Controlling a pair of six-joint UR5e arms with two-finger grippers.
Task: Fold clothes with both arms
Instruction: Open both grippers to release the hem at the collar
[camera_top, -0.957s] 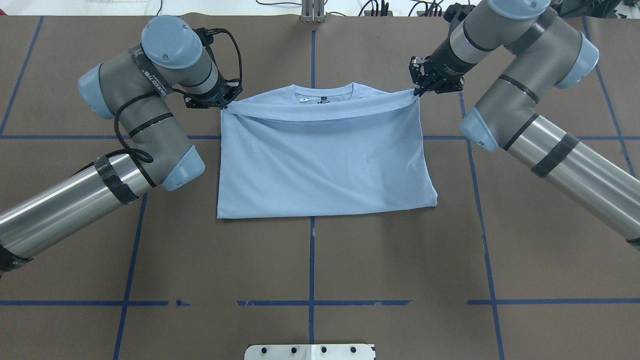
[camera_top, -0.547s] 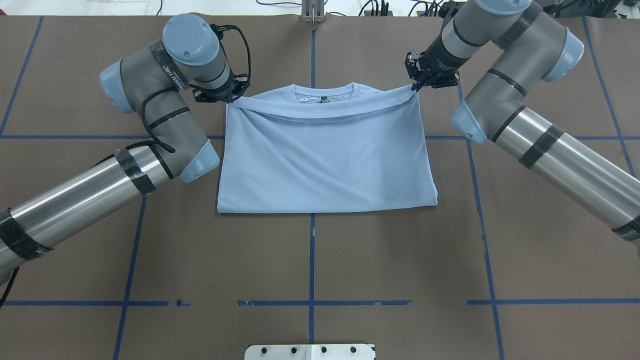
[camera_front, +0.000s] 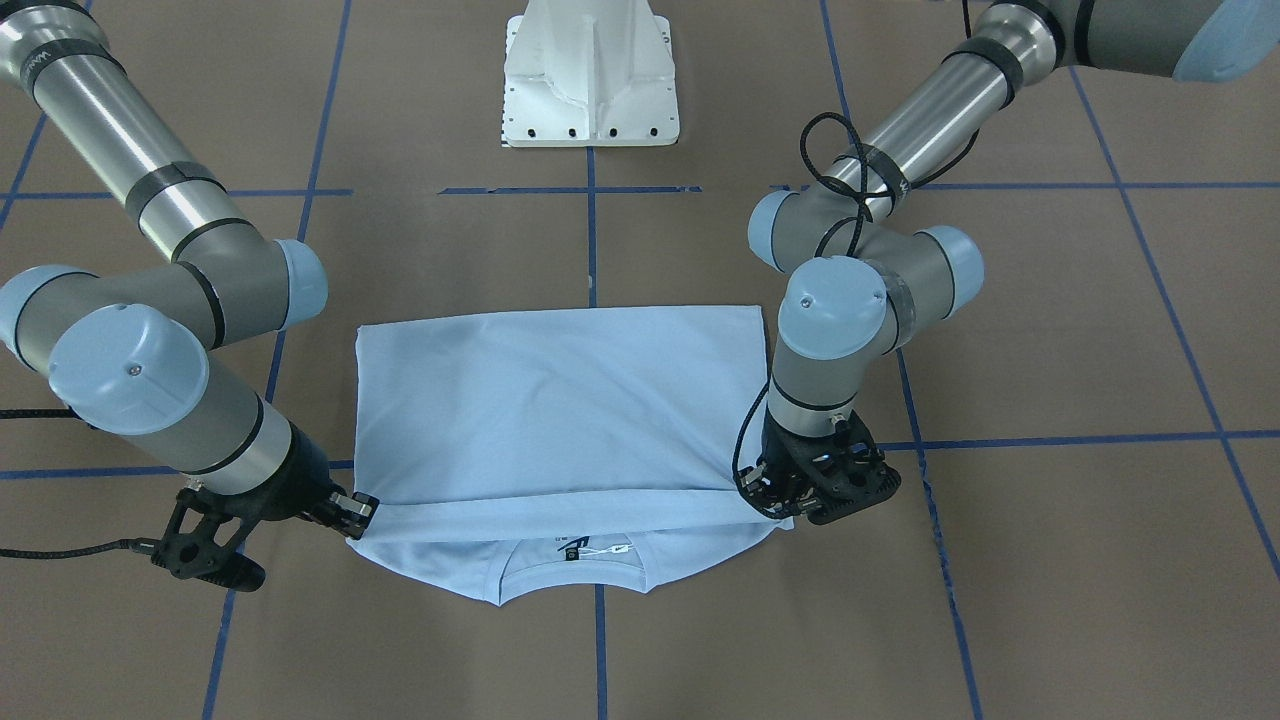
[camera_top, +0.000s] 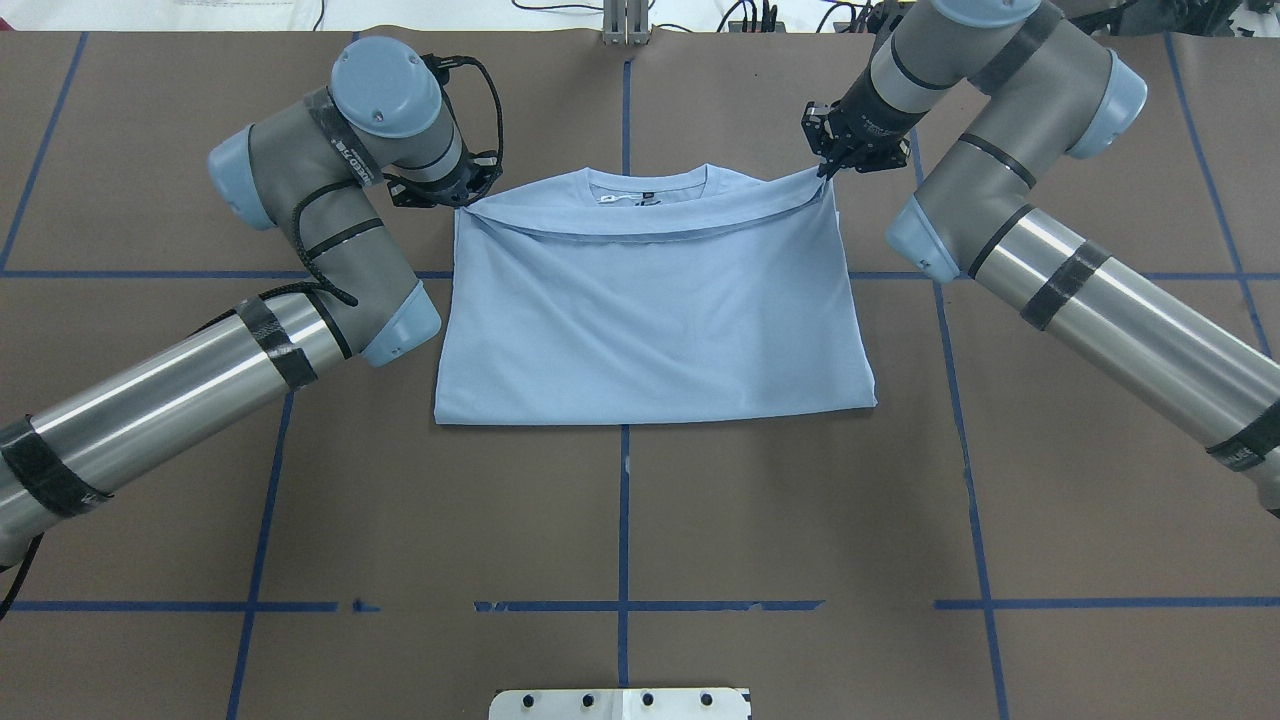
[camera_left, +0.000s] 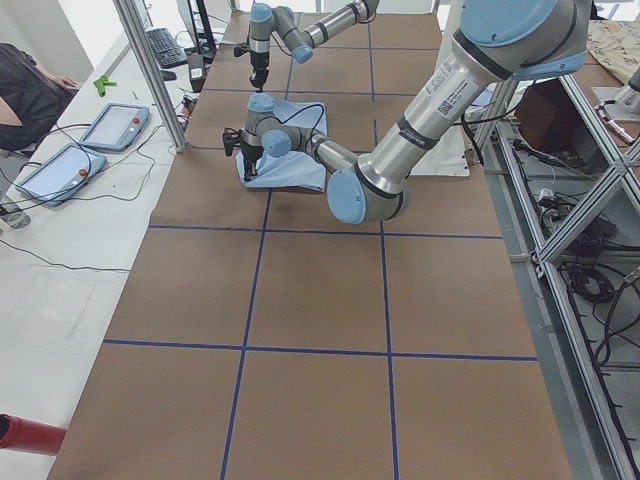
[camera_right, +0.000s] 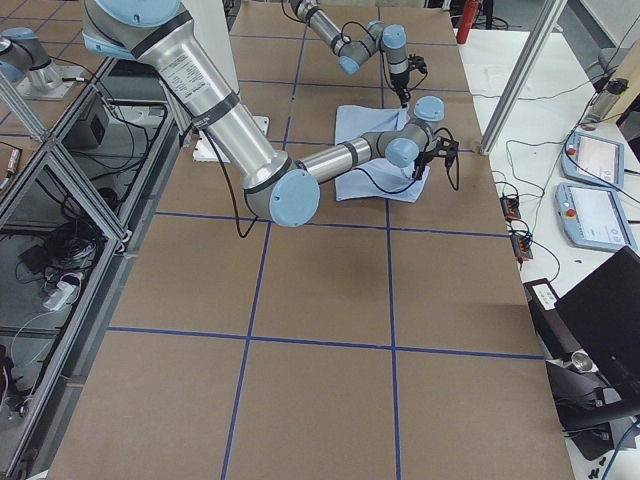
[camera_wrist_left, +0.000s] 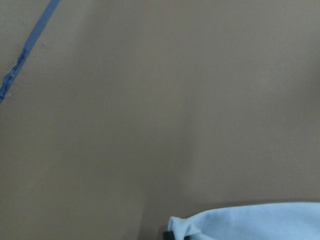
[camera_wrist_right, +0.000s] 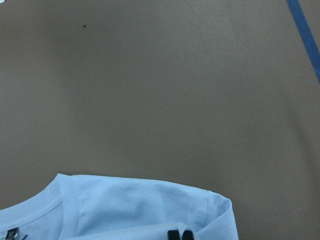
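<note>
Where the left tool (camera_top: 462, 197) is clenched on one corner of the turned-over hem (camera_top: 640, 228) and the right tool (camera_top: 828, 170) is clenched on the other, the light blue T-shirt (camera_top: 650, 320) stretches between them, the held edge sagging in a shallow curve. Just past that edge, on the far side of both tools from the robot, the round collar (camera_top: 647, 180) with its black label (camera_front: 571, 548) lies uncovered. On the robot's side of the tools, the doubled body rests flat on the brown counter (camera_top: 800, 500), its fold line straight across a blue tape line (camera_top: 622, 520).
</note>
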